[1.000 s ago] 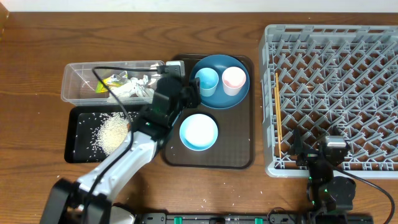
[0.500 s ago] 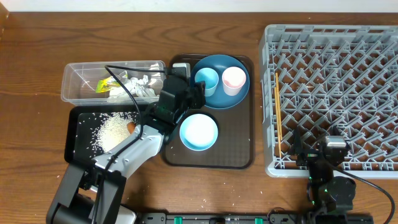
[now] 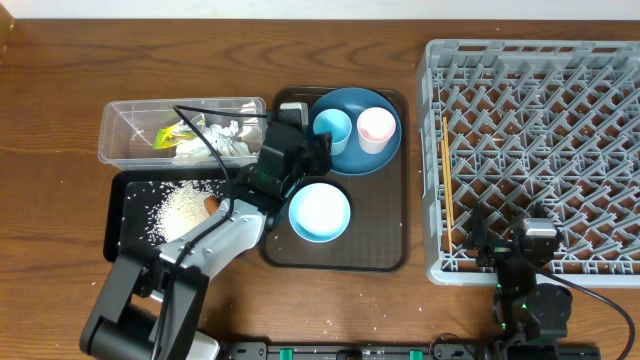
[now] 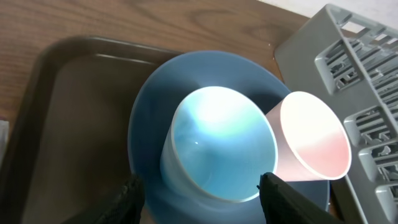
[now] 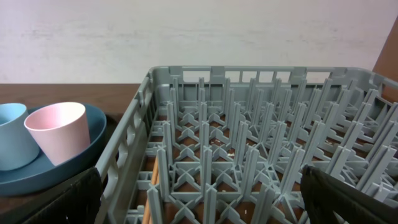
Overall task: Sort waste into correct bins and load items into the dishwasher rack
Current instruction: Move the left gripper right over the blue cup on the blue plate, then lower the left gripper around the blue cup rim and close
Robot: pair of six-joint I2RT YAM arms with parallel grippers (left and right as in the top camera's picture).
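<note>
Left gripper (image 4: 206, 190) hangs low over the small light-blue plastic cup (image 4: 217, 143), its dark fingers spread to either side of the rim. Whether either one touches the cup we cannot tell. That cup stands upright on the large dark-blue round plate (image 4: 149, 106), touching the small pinkish-white cup (image 4: 311, 143) beside it; the plate lies on the brown serving tray (image 4: 74, 93) with the light-blue bowl (image 3: 320, 212) near it. We see the right gripper (image 5: 205, 196) spread wide and holding nothing, at the near edge of the large grey pegged dishwasher rack (image 3: 540, 150). Crumpled white tissue (image 3: 225, 138) lies in the clear rectangular tub (image 3: 125, 125), and loose white rice grains (image 3: 180, 212) lie in the shallow black tray (image 3: 118, 225).
</note>
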